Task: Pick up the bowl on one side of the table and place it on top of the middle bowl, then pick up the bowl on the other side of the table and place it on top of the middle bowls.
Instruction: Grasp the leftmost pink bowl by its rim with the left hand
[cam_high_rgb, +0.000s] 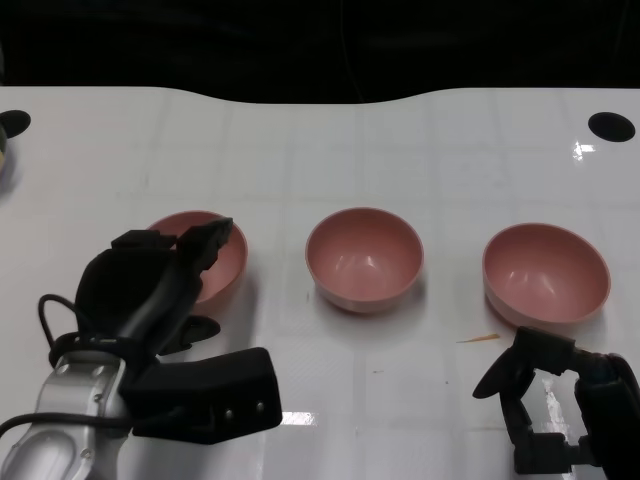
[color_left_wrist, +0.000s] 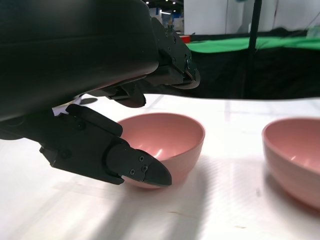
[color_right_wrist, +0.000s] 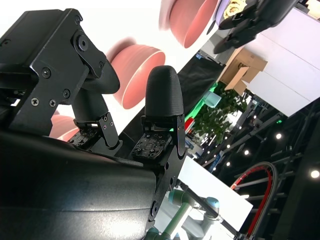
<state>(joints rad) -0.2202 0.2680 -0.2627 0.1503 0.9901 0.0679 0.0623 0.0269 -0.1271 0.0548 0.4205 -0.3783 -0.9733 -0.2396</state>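
Three pink bowls stand in a row on the white table (cam_high_rgb: 320, 150). The left bowl (cam_high_rgb: 222, 262) is partly covered by my left hand (cam_high_rgb: 150, 290). In the left wrist view the fingers (color_left_wrist: 170, 65) reach over this bowl (color_left_wrist: 170, 137) and the thumb (color_left_wrist: 142, 170) lies against its near outer side, with a gap, so nothing is held. The middle bowl (cam_high_rgb: 363, 258) (color_left_wrist: 295, 155) stands free. The right bowl (cam_high_rgb: 546, 272) is just beyond my right hand (cam_high_rgb: 560, 400), which is empty with its fingers (color_right_wrist: 162, 100) nearly closed.
Black round holes sit in the table at the far right (cam_high_rgb: 612, 126) and far left (cam_high_rgb: 15, 122). A small yellowish scrap (cam_high_rgb: 478, 339) lies in front of the right bowl. Dark background lies past the table's far edge.
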